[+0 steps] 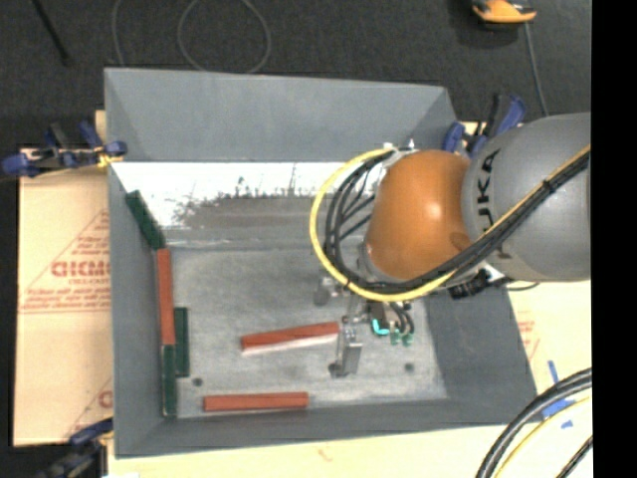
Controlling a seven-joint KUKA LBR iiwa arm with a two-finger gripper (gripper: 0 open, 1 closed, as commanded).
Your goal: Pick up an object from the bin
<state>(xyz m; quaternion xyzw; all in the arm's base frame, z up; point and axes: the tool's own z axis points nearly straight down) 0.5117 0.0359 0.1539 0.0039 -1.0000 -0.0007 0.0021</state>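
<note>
gripper: the gripper (345, 355) is down low in the bin (279, 127), a bit right of the middle of the floor and closer to the front wall than the back one

gripper state: honestly can't tell if it's released or clenched, the view from above just doesn't show it

arm: comes in over the right wall, with the big orange cover (418, 212) on the wrist and a loop of yellow and black cables (320, 229) around it, all sitting above the gripper

nearest thing: a long flat red bar (284, 341) lies mid-floor, slightly tilted. Its right end runs right up to the gripper and looks like it's touching it, while its left end points toward the left wall. Can't say it's actually being held

second red bar (256, 401): lies flat along the front wall, left of the gripper and apart from it

left wall stuff: a row of bars is tucked along that wall, well away from the gripper. That's a dark green bar (145, 220) up in the back left corner, an upright red strip (165, 297) below it, then a green block (181, 342) just beside the strip's lower end, and a thin green bar (169, 394) toward the front left corner
</note>
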